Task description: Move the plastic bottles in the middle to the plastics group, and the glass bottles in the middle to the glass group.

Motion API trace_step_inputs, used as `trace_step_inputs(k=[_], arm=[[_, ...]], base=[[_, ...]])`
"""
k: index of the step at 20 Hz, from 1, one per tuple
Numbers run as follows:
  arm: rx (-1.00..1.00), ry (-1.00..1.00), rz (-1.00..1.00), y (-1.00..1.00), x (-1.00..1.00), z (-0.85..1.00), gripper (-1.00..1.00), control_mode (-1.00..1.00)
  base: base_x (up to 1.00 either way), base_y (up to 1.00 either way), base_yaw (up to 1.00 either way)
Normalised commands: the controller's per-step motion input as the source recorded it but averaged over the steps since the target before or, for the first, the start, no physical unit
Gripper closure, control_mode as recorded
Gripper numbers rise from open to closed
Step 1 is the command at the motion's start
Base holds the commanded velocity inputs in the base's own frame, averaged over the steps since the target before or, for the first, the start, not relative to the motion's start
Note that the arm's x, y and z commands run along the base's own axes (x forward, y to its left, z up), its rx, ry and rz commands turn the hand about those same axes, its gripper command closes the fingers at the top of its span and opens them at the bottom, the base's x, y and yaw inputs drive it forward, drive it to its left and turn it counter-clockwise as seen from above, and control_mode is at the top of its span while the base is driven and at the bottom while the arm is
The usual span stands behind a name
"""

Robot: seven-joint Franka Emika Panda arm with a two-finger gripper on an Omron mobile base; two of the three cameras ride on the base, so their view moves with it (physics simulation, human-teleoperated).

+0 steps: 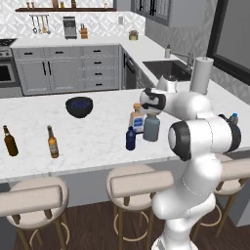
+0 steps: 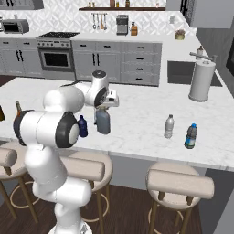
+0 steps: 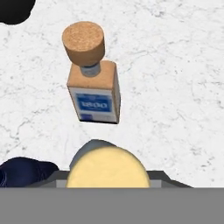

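A squat grey-blue glass bottle (image 1: 151, 129) with a tan cap (image 3: 107, 168) stands mid-counter, and my gripper (image 1: 152, 113) comes down on its top, shut around the cap and neck. From the right base view the gripper (image 2: 102, 108) sits directly over this bottle (image 2: 103, 122). Just behind it is the squarish pale bottle (image 1: 137, 120) with a blue label and cork stopper (image 3: 84, 41). The small navy plastic bottle (image 1: 131, 139) stands close beside the held one, toward the front edge. Two brown beer bottles (image 1: 52, 142) (image 1: 10, 141) stand far left. Two water bottles (image 2: 169, 126) (image 2: 191, 136) stand to the right.
A dark bowl (image 1: 79, 106) rests on the counter behind and left of the middle bottles. A paper towel roll (image 2: 201, 80) stands at the back right near the sink (image 1: 163, 68). Stools (image 1: 136, 183) line the counter's front edge.
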Motion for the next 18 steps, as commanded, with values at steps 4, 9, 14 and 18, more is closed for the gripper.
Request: trace_step_inputs(k=[4, 9, 14, 18], arm=[[0.0, 0.0, 0.1, -0.15, -0.81, 0.25, 1.0, -1.0], [0.0, 0.0, 0.14, 0.01, -0.92, 0.12, 1.0, -1.0], [0.0, 0.0, 0.2, 0.19, -0.91, 0.15, 1.0, -1.0], [0.0, 0.0, 0.29, 0.77, -0.52, 0.04, 1.0, -1.0]], base=[[0.0, 0.0, 0.0], [0.0, 0.0, 0.0], [0.0, 0.0, 0.0], [0.0, 0.0, 0.0]])
